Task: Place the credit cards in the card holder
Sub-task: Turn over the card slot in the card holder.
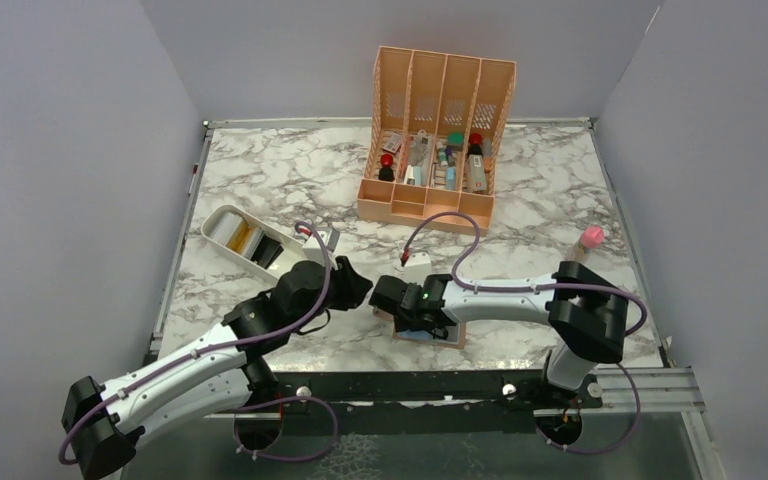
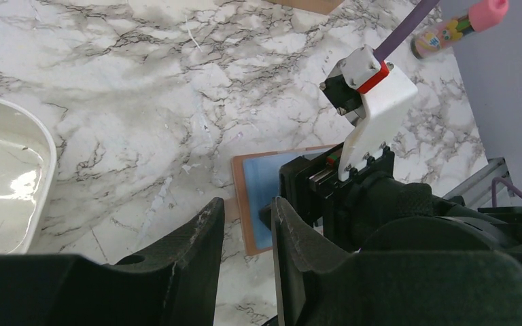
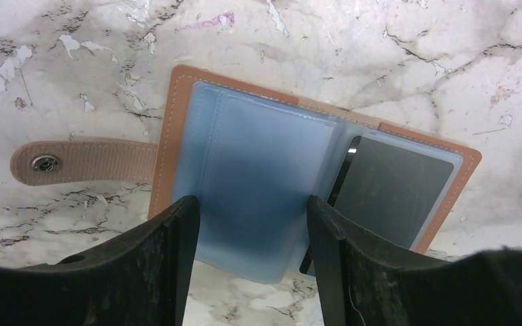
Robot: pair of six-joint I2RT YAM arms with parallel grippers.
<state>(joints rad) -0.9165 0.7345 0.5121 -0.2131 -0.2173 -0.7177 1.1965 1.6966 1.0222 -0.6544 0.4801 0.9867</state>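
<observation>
Grey-veined white marble bench (image 1: 290, 170): the open brown leather card holder (image 3: 245, 149), pale blue inside, lies flat directly beneath the right fingers (image 3: 183, 231). These stand wide and empty, spaced along its long axis over the tab half. The left fingers (image 2: 207, 231), narrowly parted and empty, point at it from just beside.

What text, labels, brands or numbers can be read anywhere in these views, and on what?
No text can be read in any view.
Pink-capped tube: coloured print, too blurred to read.
Items in the peach organizer: labels too small to read.
Dark card in the card holder: no print shows.
Snap button: no readable marking.
</observation>
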